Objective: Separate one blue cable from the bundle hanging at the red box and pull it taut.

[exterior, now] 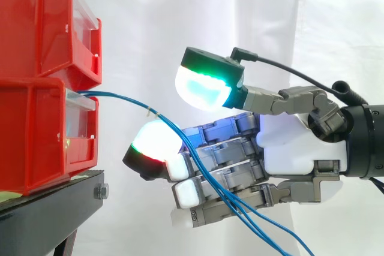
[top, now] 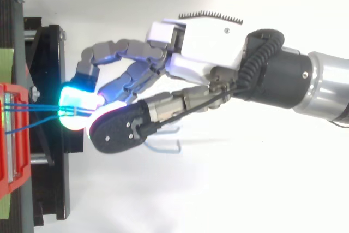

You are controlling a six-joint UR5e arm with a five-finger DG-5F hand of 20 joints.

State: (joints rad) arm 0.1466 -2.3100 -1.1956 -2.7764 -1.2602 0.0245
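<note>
Just right of the lower red bin (exterior: 36,136), the hand (exterior: 294,148) lies open, fingers (exterior: 240,148) half curled, thumb (exterior: 207,82) lifted clear; blue cables (exterior: 129,101) drape across its fingers.

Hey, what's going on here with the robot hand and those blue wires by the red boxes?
The robot's hand is at the blue cables that come out of the lower red bin on the black stand. Several cables drape across its fingers and hang down past them. The thumb sits above with a gap, so nothing looks pinched, and no single cable is separated or taut yet.
</note>
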